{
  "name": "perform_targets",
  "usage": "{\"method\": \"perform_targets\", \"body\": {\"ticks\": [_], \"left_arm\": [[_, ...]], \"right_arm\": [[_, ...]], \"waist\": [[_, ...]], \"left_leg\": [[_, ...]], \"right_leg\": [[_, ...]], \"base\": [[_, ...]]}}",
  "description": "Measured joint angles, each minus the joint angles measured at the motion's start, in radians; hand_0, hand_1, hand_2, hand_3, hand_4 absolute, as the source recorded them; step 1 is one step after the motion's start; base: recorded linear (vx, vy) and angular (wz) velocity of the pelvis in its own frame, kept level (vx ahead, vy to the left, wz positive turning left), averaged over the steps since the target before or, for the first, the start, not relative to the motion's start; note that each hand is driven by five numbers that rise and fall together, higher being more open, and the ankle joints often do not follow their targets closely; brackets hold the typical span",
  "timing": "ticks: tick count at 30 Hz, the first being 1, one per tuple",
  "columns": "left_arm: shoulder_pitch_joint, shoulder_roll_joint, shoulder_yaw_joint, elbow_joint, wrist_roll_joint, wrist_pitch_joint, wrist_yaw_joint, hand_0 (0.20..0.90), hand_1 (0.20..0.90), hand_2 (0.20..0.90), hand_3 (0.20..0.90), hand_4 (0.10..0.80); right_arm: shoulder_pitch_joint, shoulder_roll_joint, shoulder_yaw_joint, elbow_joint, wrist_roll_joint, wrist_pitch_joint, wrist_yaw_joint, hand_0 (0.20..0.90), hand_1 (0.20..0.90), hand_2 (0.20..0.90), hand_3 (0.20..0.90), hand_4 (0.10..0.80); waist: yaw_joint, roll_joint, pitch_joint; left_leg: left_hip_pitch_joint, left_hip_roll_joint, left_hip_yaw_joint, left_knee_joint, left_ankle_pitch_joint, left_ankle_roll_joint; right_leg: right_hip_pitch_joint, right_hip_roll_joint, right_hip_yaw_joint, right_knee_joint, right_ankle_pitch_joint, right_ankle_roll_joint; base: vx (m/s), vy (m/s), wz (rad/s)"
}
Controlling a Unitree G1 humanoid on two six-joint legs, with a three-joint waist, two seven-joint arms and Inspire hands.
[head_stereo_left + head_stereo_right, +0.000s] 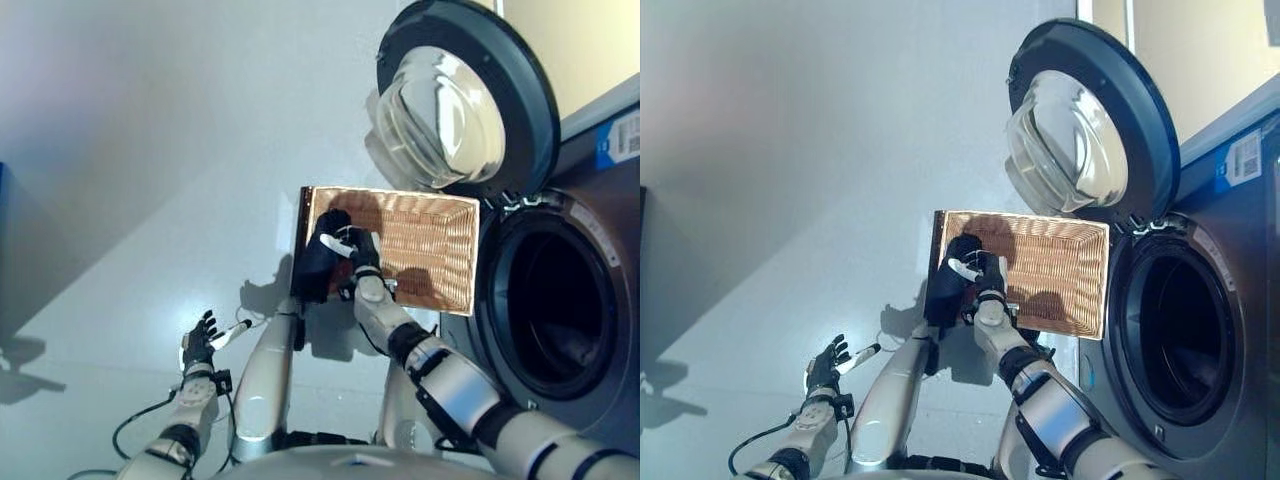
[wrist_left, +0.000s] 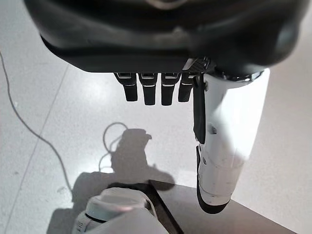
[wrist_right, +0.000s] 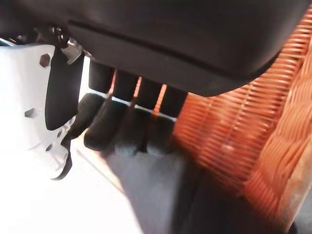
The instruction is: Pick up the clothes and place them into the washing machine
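A dark navy, crumpled piece of clothing (image 1: 316,268) hangs over the left rim of the rectangular woven wicker basket (image 1: 430,250), bunched and limp. The right hand (image 1: 345,243) has its fingers curled into the cloth, gripping it. The grey front-loading washing machine (image 1: 590,330) stands right, door swung wide. The left hand (image 1: 198,342) hovers over the floor, fingers relaxed, holding nothing.

- You saw a dark garment (image 1: 318,268) bunched and hanging over the near-left rim of the wicker basket (image 1: 430,250).
- You saw the washing machine (image 1: 560,300) just beside the basket, its door (image 1: 470,95) swung wide open, drum dark inside.
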Motion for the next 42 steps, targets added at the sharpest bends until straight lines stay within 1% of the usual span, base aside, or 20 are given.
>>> {"method": "perform_targets", "body": {"ticks": [2, 6, 8, 10, 12, 14, 16, 18, 21, 24, 26, 28, 30, 32, 35, 37, 39, 40, 41, 42], "left_arm": [[0.003, -0.001, 0.004, 0.008, 0.0, 0.001, -0.003, 0.9, 0.9, 0.9, 0.9, 0.8], [0.009, -0.001, 0.012, 0.024, 0.0, 0.001, -0.023, 0.9, 0.9, 0.9, 0.9, 0.8], [0.031, -0.003, 0.043, 0.028, -0.001, 0.004, -0.032, 0.9, 0.9, 0.9, 0.9, 0.8], [0.035, -0.003, 0.043, 0.036, -0.001, 0.011, -0.036, 0.9, 0.9, 0.9, 0.9, 0.8], [0.041, -0.009, 0.045, 0.044, -0.001, 0.012, -0.041, 0.9, 0.9, 0.9, 0.9, 0.8], [0.05, -0.01, 0.047, 0.059, -0.001, 0.014, -0.043, 0.9, 0.9, 0.9, 0.9, 0.8], [0.058, -0.014, 0.066, 0.066, -0.002, 0.014, -0.049, 0.9, 0.9, 0.9, 0.9, 0.8], [0.059, -0.015, 0.073, 0.068, -0.016, 0.015, -0.061, 0.9, 0.9, 0.9, 0.9, 0.8], [0.063, -0.019, 0.073, 0.068, -0.017, 0.016, -0.064, 0.9, 0.9, 0.9, 0.9, 0.8], [0.065, -0.02, 0.076, 0.068, -0.018, 0.016, -0.074, 0.9, 0.9, 0.9, 0.9, 0.8], [0.072, -0.021, 0.082, 0.069, -0.018, 0.016, -0.082, 0.9, 0.9, 0.9, 0.9, 0.8], [0.074, -0.021, 0.082, 0.069, -0.018, 0.016, -0.082, 0.9, 0.9, 0.9, 0.9, 0.8], [0.074, -0.021, 0.082, 0.068, -0.018, 0.016, -0.082, 0.9, 0.9, 0.9, 0.9, 0.8], [0.074, -0.021, 0.082, 0.069, -0.018, 0.016, -0.082, 0.9, 0.9, 0.9, 0.9, 0.8], [0.075, -0.024, 0.083, 0.075, -0.017, 0.016, -0.08, 0.9, 0.9, 0.9, 0.9, 0.8], [0.074, -0.025, 0.083, 0.076, -0.003, 0.012, -0.063, 0.9, 0.9, 0.9, 0.9, 0.8], [0.073, -0.027, 0.082, 0.076, 0.026, 0.012, -0.039, 0.9, 0.9, 0.9, 0.9, 0.8], [0.073, -0.027, 0.083, 0.076, 0.04, 0.01, -0.026, 0.9, 0.9, 0.9, 0.9, 0.8], [0.073, -0.027, 0.083, 0.077, 0.058, 0.01, -0.013, 0.9, 0.9, 0.9, 0.9, 0.8], [0.074, -0.027, 0.084, 0.077, 0.068, 0.009, -0.007, 0.9, 0.9, 0.9, 0.9, 0.8]], "right_arm": [[0.021, -0.003, -0.016, -0.006, 0.019, -0.003, 0.021, 0.2, 0.2, 0.2, 0.2, 0.3], [0.055, -0.021, -0.033, -0.017, 0.03, -0.005, 0.044, 0.2, 0.2, 0.2, 0.2, 0.3], [0.089, -0.033, -0.036, -0.042, 0.058, -0.005, 0.068, 0.2, 0.2, 0.2, 0.2, 0.3], [0.102, -0.039, -0.045, -0.045, 0.07, -0.007, 0.083, 0.2, 0.2, 0.2, 0.2, 0.3], [0.134, -0.058, -0.062, -0.076, 0.103, -0.007, 0.101, 0.2, 0.2, 0.2, 0.2, 0.3], [0.158, -0.065, -0.074, -0.087, 0.139, -0.024, 0.128, 0.2, 0.2, 0.2, 0.2, 0.3], [0.169, -0.07, -0.078, -0.094, 0.175, -0.028, 0.143, 0.2, 0.2, 0.2, 0.2, 0.3], [0.196, -0.091, -0.102, -0.139, 0.208, -0.032, 0.171, 0.2, 0.2, 0.2, 0.2, 0.3], [0.23, -0.109, -0.118, -0.151, 0.227, -0.032, 0.19, 0.2, 0.2, 0.2, 0.2, 0.3], [0.247, -0.121, -0.15, -0.154, 0.227, -0.031, 0.194, 0.2, 0.2, 0.2, 0.2, 0.3], [0.255, -0.132, -0.15, -0.159, 0.224, -0.031, 0.192, 0.2, 0.2, 0.2, 0.2, 0.3], [0.257, -0.145, -0.15, -0.16, 0.214, -0.03, 0.19, 0.9, 0.9, 0.9, 0.9, 0.8], [0.259, -0.162, -0.136, -0.162, 0.167, -0.028, 0.181, 0.9, 0.9, 0.9, 0.9, 0.8], [0.259, -0.178, -0.12, -0.176, 0.082, -0.023, 0.143, 0.9, 0.9, 0.9, 0.9, 0.8], [0.256, -0.198, -0.083, -0.22, -0.112, -0.017, 0.093, 0.9, 0.9, 0.9, 0.9, 0.8], [0.241, -0.212, -0.054, -0.244, -0.329, 0.001, 0.024, 0.9, 0.9, 0.9, 0.9, 0.8], [0.232, -0.215, -0.049, -0.245, -0.473, 0.031, -0.026, 0.9, 0.9, 0.9, 0.9, 0.8], [0.226, -0.226, -0.029, -0.245, -0.559, 0.05, -0.054, 0.9, 0.9, 0.9, 0.9, 0.8], [0.221, -0.233, -0.016, -0.236, -0.651, 0.069, -0.071, 0.9, 0.9, 0.9, 0.9, 0.8], [0.219, -0.237, -0.014, -0.236, -0.7, 0.088, -0.077, 0.9, 0.9, 0.9, 0.9, 0.8]], "waist": [[-0.002, -0.002, -0.001], [-0.006, -0.003, -0.012], [-0.022, -0.009, -0.05], [-0.025, -0.008, -0.062], [-0.026, -0.008, -0.094], [-0.034, -0.016, -0.127], [-0.042, -0.021, -0.141], [-0.053, -0.022, -0.146], [-0.057, -0.026, -0.152], [-0.069, -0.028, -0.153], [-0.074, -0.029, -0.155], [-0.08, -0.029, -0.155], [-0.081, -0.029, -0.155], [-0.081, -0.029, -0.155], [-0.081, -0.029, -0.155], [-0.081, -0.029, -0.156], [-0.079, -0.029, -0.155], [-0.079, -0.028, -0.155], [-0.078, -0.029, -0.153], [-0.076, -0.028, -0.152]], "left_leg": [[0.034, -0.001, 0.004, -0.022, 0.006, -0.001], [0.081, -0.002, 0.006, -0.058, 0.01, 0.001], [0.092, 0.0, 0.009, -0.091, 0.02, 0.001], [0.113, 0.001, 0.013, -0.105, 0.025, 0.006], [0.124, 0.005, 0.015, -0.124, 0.024, 0.001], [0.13, 0.005, 0.017, -0.134, 0.027, 0.004], [0.138, 0.005, 0.024, -0.141, 0.028, 0.006], [0.14, 0.005, 0.027, -0.144, 0.029, 0.007], [0.163, 0.007, 0.031, -0.147, 0.026, 0.008], [0.173, 0.007, 0.039, -0.148, 0.021, 0.006], [0.176, 0.007, 0.045, -0.148, 0.021, 0.007], [0.177, 0.008, 0.05, -0.148, 0.02, 0.007], [0.176, 0.009, 0.052, -0.148, 0.02, 0.007], [0.171, 0.011, 0.052, -0.146, 0.019, 0.007], [0.167, 0.013, 0.053, -0.147, 0.02, 0.007], [0.151, 0.013, 0.053, -0.143, 0.02, 0.006], [0.142, 0.013, 0.052, -0.143, 0.022, 0.006], [0.135, 0.012, 0.051, -0.142, 0.022, 0.006], [0.133, 0.012, 0.049, -0.142, 0.025, 0.01], [0.133, 0.011, 0.048, -0.14, 0.026, 0.011]], "right_leg": [[0.03, 0.001, -0.001, -0.018, 0.004, -0.001], [0.074, 0.004, -0.001, -0.048, 0.011, 0.01], [0.081, 0.009, -0.003, -0.073, 0.019, 0.017], [0.097, 0.011, -0.002, -0.086, 0.022, 0.018], [0.109, 0.017, -0.004, -0.104, 0.024, 0.021], [0.112, 0.019, -0.003, -0.114, 0.024, 0.022], [0.114, 0.019, 0.003, -0.117, 0.024, 0.022], [0.115, 0.02, 0.004, -0.121, 0.026, 0.024], [0.139, 0.023, 0.007, -0.134, 0.028, 0.026], [0.145, 0.025, 0.016, -0.137, 0.028, 0.025], [0.145, 0.026, 0.022, -0.139, 0.033, 0.03], [0.145, 0.028, 0.027, -0.144, 0.035, 0.026], [0.144, 0.029, 0.028, -0.147, 0.037, 0.026], [0.141, 0.03, 0.029, -0.147, 0.037, 0.026], [0.136, 0.032, 0.029, -0.147, 0.038, 0.025], [0.121, 0.032, 0.029, -0.144, 0.039, 0.024], [0.113, 0.032, 0.028, -0.141, 0.039, 0.024], [0.107, 0.031, 0.027, -0.139, 0.039, 0.024], [0.106, 0.031, 0.024, -0.139, 0.042, 0.026], [0.106, 0.03, 0.023, -0.137, 0.041, 0.025]], "base": [[0.066, -0.014, -0.04], [0.058, -0.019, -0.03], [0.048, -0.012, -0.04], [0.046, -0.012, -0.07], [0.077, -0.016, -0.03], [0.048, -0.012, -0.05], [0.059, -0.004, -0.08], [0.069, -0.005, -0.03], [0.042, -0.007, -0.06], [0.043, -0.008, -0.09], [-0.003, -0.01, -0.08], [-0.022, -0.008, -0.09], [-0.009, -0.005, -0.03], [0.0, 0.0, 0.0], [0.0, 0.0, 0.0], [0.0, 0.0, 0.0], [-0.013, -0.006, 0.02], [-0.041, -0.018, 0.06], [-0.047, -0.017, 0.06], [-0.052, -0.011, 0.04]]}}
